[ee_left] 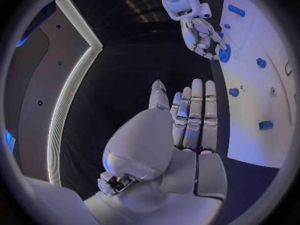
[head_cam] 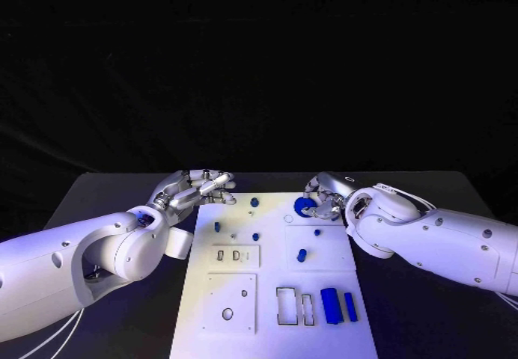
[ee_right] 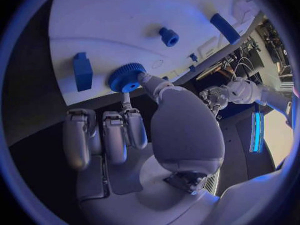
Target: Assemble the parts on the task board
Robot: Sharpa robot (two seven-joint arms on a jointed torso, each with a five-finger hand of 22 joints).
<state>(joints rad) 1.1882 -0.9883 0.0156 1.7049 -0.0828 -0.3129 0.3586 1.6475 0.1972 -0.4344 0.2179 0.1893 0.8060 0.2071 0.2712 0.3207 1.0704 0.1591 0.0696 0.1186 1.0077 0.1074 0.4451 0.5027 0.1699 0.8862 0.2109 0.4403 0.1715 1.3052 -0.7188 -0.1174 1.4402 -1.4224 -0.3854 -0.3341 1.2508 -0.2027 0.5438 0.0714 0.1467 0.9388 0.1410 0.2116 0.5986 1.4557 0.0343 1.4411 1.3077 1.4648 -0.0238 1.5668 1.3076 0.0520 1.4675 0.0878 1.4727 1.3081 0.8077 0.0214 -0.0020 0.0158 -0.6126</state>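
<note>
We cannot tell from the head view how the right robot hand (head_cam: pixel 324 200) meets the blue gear (head_cam: pixel 305 206) at the task board's (head_cam: pixel 270 329) far edge, since its fingers cover part of the gear. The board's near end is cut off by the picture's edge. The small blue pieces (head_cam: pixel 217 226) toward the board's far end are too small for us to make out their shapes. The left robot hand (head_cam: pixel 202 187) hides the counter (head_cam: pixel 119 196) just beside the board.
</note>
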